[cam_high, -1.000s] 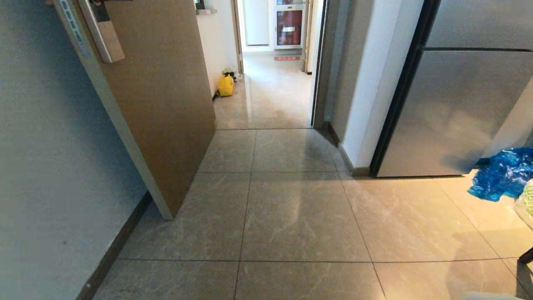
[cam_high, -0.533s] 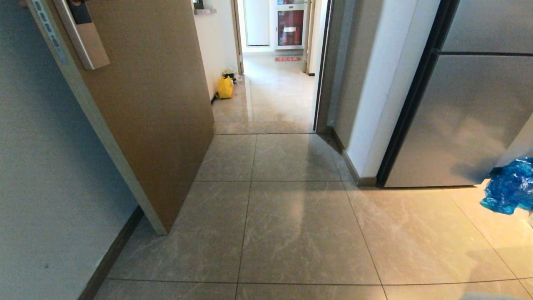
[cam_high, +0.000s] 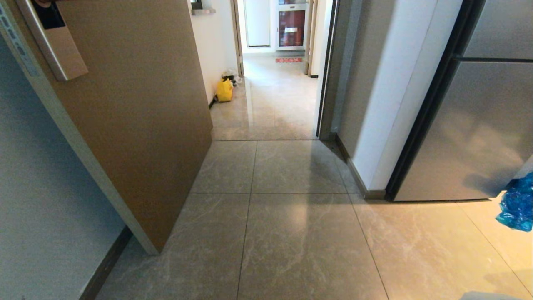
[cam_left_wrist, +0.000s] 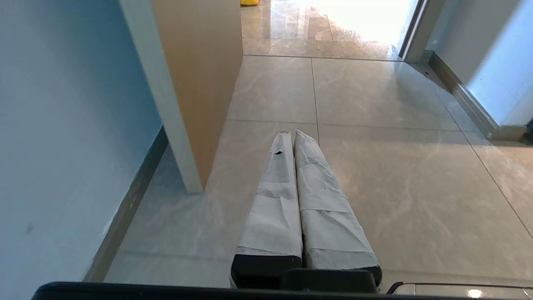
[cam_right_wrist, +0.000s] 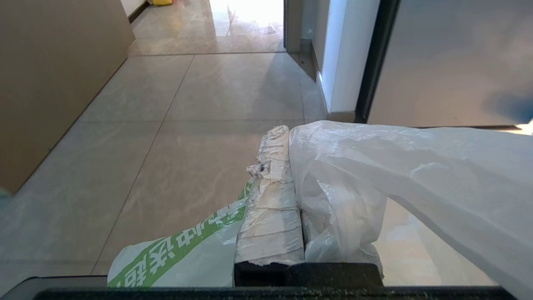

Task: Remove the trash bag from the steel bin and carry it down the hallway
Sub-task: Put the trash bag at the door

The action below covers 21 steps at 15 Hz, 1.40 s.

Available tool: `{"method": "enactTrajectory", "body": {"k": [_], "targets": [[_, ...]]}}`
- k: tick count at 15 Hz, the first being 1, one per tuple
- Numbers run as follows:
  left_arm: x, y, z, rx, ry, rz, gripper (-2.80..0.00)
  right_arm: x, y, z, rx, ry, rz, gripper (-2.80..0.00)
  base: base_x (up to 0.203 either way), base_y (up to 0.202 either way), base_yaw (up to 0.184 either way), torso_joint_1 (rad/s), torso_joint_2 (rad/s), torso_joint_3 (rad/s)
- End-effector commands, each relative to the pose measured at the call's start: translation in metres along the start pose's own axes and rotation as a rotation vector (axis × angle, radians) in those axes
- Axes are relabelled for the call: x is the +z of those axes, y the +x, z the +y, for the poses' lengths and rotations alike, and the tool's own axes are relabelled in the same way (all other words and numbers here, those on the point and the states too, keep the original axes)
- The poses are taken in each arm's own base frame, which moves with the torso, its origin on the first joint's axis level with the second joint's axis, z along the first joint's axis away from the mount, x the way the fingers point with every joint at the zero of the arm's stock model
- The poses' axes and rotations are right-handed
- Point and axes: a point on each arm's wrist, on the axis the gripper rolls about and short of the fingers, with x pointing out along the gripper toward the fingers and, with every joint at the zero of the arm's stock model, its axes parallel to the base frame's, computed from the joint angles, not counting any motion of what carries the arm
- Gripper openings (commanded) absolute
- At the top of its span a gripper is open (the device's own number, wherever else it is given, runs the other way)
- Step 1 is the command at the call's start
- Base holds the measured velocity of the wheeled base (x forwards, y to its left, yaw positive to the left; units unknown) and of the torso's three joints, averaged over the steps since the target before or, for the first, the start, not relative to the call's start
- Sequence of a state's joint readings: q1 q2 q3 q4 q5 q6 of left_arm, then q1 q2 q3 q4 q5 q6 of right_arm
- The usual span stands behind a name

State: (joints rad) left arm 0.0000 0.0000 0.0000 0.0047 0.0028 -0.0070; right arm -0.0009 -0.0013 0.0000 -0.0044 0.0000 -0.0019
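Observation:
In the right wrist view my right gripper (cam_right_wrist: 288, 131) is shut on the trash bag (cam_right_wrist: 408, 166), a thin white film that drapes over one taped finger and hangs off to the side. A white piece with green print (cam_right_wrist: 183, 246) hangs below the fingers. In the left wrist view my left gripper (cam_left_wrist: 291, 134) is shut and empty, its taped fingers pressed together above the floor. The hallway (cam_high: 270, 96) runs straight ahead through an open doorway. The steel bin is out of view. Neither arm shows in the head view.
An open brown door (cam_high: 137, 108) stands on the left, its edge close by. A white wall corner (cam_high: 383, 125) and a grey steel-faced cabinet (cam_high: 470, 133) stand on the right. Blue crumpled plastic (cam_high: 518, 206) lies at far right. A yellow bag (cam_high: 225, 90) sits down the corridor.
The whole head view has shifted: the door, the doorway and the wall corner are nearer and larger, and the blue plastic has slid toward the right edge. The camera has advanced.

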Motion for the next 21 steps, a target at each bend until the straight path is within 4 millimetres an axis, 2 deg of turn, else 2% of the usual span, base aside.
{"method": "enactTrajectory", "body": {"k": [1, 21], "targets": [[0.0000, 0.0000, 0.0000, 0.000, -0.001, 0.000, -2.80, 0.0001, 0.0001, 0.0000, -0.001, -0.001, 0.001, -2.80, 0.188, 0.000, 0.002, -0.002, 0.01, 0.002], [0.0000, 0.0000, 0.0000, 0.000, -0.001, 0.000, -2.80, 0.0001, 0.0001, 0.0000, -0.001, -0.001, 0.001, -2.80, 0.192, 0.000, 0.002, 0.002, 0.00, 0.001]]}}
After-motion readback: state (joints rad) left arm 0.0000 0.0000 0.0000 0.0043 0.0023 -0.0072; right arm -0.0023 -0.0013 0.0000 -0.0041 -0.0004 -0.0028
